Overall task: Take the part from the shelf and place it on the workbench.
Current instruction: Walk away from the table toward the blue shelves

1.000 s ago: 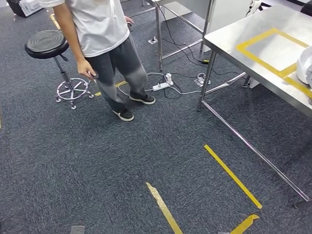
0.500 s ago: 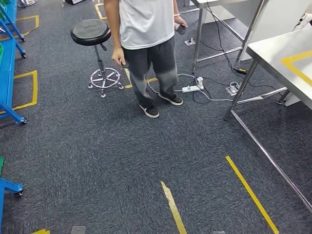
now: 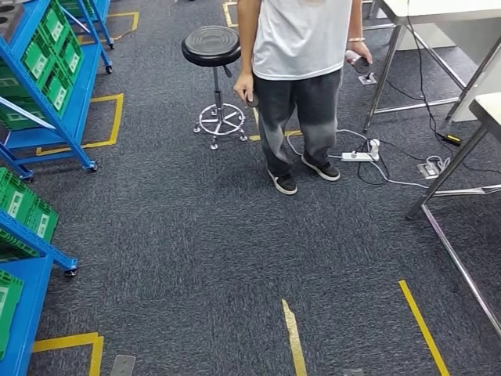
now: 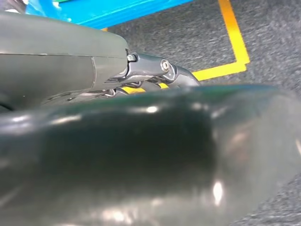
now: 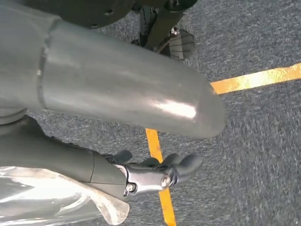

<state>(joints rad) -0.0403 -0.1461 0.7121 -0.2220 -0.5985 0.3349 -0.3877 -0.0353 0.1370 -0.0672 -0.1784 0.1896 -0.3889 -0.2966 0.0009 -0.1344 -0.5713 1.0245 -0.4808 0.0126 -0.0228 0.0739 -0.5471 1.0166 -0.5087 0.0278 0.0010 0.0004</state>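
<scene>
A blue metal shelf rack (image 3: 56, 117) loaded with green plastic bins (image 3: 50, 51) stands at the left of the grey carpet (image 3: 177, 235) — the part itself cannot be made out. A person in a white T-shirt (image 3: 301, 39) stands beside a black round stool (image 3: 211, 45). The right hand (image 5: 156, 172) hangs with fingers nearly straight, holding nothing; the left hand (image 4: 156, 73) is mostly hidden — its state cannot be told.

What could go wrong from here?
1. A person stands on the floor ahead, near the stool; walking on risks contact.
2. The power strip and its cables lie on the carpet by the table leg: a trip hazard.
3. The blue shelf stands close on the left; the left arm might clip it.
</scene>
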